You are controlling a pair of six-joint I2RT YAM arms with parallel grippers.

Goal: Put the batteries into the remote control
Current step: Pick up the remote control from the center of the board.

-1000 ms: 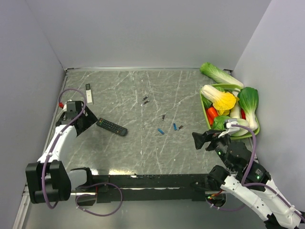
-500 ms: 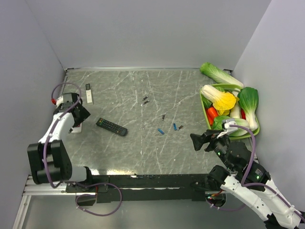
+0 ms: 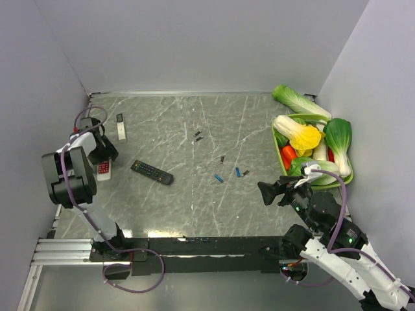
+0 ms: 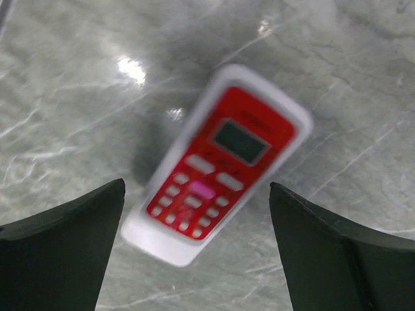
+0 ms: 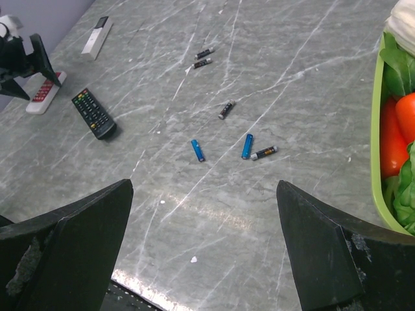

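Where grey walls (image 3: 194, 45) meet, marble table (image 3: 194, 194) carries scattered batteries (image 3: 219, 177).

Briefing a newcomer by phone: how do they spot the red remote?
Go to the marble table's left edge. Under the left gripper lies the red remote, near a slim white remote and a black remote. Only it has a red face in a white shell.

Overhead wide, left wrist close above red remote (image 4: 217, 165), right wrist oblique, wider
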